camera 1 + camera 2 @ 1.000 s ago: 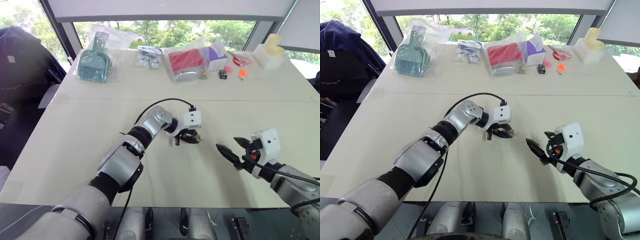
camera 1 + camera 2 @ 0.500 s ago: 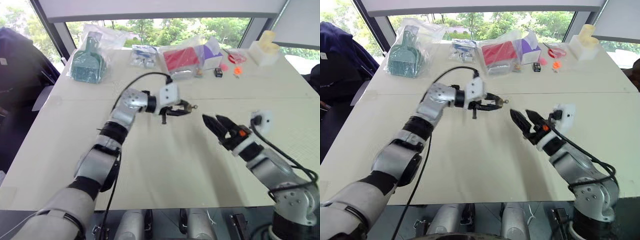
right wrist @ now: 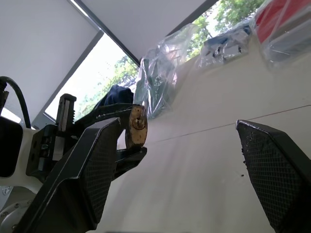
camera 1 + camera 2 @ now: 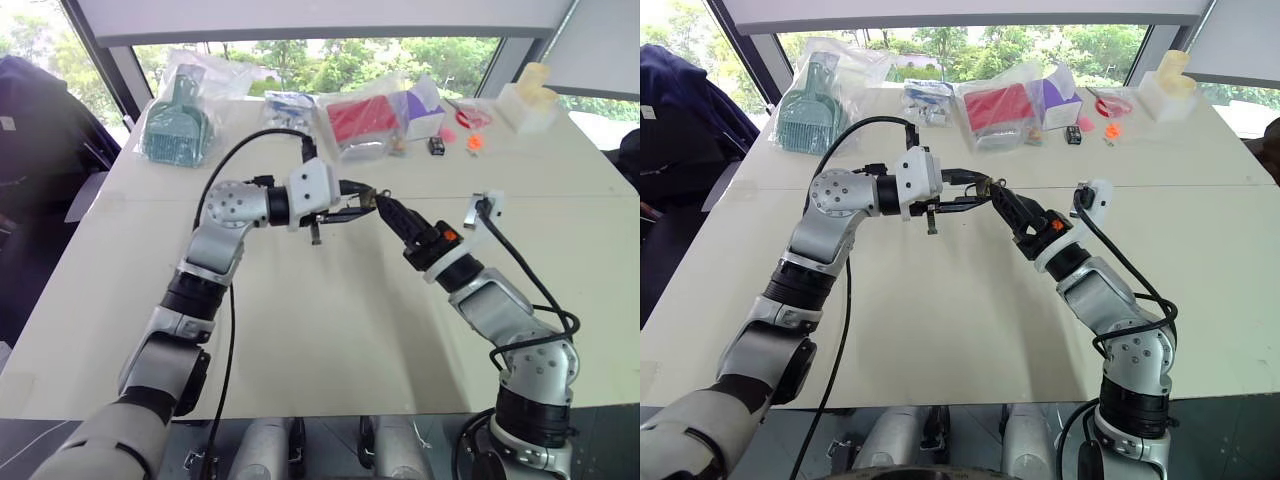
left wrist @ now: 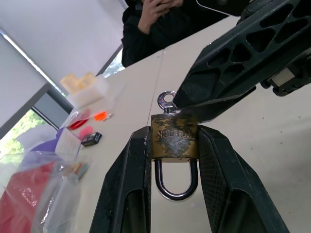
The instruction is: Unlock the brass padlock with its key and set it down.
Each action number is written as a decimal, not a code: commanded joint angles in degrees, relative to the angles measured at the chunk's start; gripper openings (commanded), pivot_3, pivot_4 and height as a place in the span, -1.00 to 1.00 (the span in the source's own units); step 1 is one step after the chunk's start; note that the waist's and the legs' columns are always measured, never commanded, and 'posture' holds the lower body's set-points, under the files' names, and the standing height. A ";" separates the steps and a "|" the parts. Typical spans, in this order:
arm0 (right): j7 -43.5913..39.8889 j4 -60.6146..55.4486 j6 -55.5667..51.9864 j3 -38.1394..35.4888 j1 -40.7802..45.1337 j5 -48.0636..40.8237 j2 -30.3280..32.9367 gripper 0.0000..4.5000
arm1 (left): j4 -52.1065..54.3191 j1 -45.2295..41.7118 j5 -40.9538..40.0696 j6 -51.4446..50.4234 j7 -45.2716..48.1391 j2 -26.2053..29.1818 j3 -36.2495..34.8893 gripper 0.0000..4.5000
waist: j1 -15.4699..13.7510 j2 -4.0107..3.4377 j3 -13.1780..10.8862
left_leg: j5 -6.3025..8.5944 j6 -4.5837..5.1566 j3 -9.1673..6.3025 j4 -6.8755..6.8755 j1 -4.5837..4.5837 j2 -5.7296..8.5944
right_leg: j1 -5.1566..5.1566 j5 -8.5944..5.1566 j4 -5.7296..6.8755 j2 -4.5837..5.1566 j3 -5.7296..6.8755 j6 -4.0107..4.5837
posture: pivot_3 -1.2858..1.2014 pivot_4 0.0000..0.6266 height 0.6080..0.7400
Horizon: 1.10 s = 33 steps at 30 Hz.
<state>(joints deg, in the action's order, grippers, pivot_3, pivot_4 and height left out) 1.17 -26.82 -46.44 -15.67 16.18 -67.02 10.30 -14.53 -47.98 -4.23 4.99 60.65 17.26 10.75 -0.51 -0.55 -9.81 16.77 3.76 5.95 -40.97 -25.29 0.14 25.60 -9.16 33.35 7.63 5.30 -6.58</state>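
Brass padlock [image 5: 173,137] sits clamped between the two black fingers of the left gripper [image 4: 365,203], held in the air above the middle of the pale tabletop [image 4: 330,330], its silvery shackle [image 5: 176,179] pointing back toward the wrist and the key [image 5: 166,101] standing in the far end of the body. From about 4 o'clock of the lock, the right gripper [image 4: 393,213] reaches in with its fingers spread wide; one finger tip lies just beside the key's ringed head in the left wrist view, though whether it touches cannot be told. In the right wrist view the lock's round end shows close by one of that gripper's fingers, the other finger well apart.

Along the far edge of the tabletop, toward 12 o'clock, a row of goods lies well clear of both arms: a teal dustpan in a clear bag [image 4: 180,125] at 10 o'clock, a small bag of blue-and-white items [image 4: 285,110], a red pack in plastic [image 4: 362,122], a purple-and-white box [image 4: 430,110], a small black item [image 4: 436,146], orange and red bits [image 4: 473,130], and a cream block on a white box [image 4: 530,98] at 2 o'clock. A black cable [image 4: 235,165] loops over the left arm. A person in dark clothing [image 5: 165,22] sits beyond the tabletop in the left wrist view.
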 commanded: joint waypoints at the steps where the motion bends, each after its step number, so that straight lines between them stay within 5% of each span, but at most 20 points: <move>1: 0.36 -1.24 1.40 0.05 0.82 -2.01 0.27 0.74 | 1.73 -0.69 -1.08 0.86 -0.93 -0.17 -0.12 -0.66 | -0.09 0.00 0.00 | 0.01 0.01 -0.01 0.00 0.00 0.00 | 0.00 0.00 0.00 0.00 0.00 0.00 | 0.03 -0.52 0.93; 9: 1.27 -1.97 1.93 1.87 -0.11 -4.06 -0.25 -0.95 | 1.19 -1.46 -0.79 3.59 -1.42 -0.86 0.32 -0.66 | -0.03 0.00 0.00 | 0.00 0.00 -0.01 0.00 0.00 0.00 | -0.03 0.00 -0.01 0.00 0.00 -0.01 | 0.03 -0.52 0.93; 21: 6.58 0.01 6.80 2.09 0.34 -7.16 -3.82 -0.98 | 0.35 -0.52 5.81 20.57 -9.57 -0.69 1.55 -0.66 | -0.11 0.00 0.00 | 0.00 0.01 -0.01 0.00 0.01 0.00 | -0.04 0.00 -0.02 0.01 0.00 -0.01 | 0.03 -0.52 0.93; 33: 16.88 3.39 11.31 0.51 4.57 -14.18 -6.34 -0.98 | -5.56 -4.02 27.04 46.02 -34.64 0.56 0.47 -0.66 | -0.20 0.00 0.00 | 0.01 0.02 0.00 0.01 0.02 0.00 | -0.05 0.01 -0.03 0.02 0.01 -0.01 | 0.03 -0.52 0.93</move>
<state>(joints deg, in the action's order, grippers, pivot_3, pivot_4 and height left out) 14.99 -25.46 -36.18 -13.30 21.21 -80.58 3.41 -23.39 -48.32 21.29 45.87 32.05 18.08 12.72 -0.70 -0.55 -9.81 16.78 3.78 5.96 -40.96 -25.27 0.14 25.54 -9.15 33.32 7.64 5.30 -6.59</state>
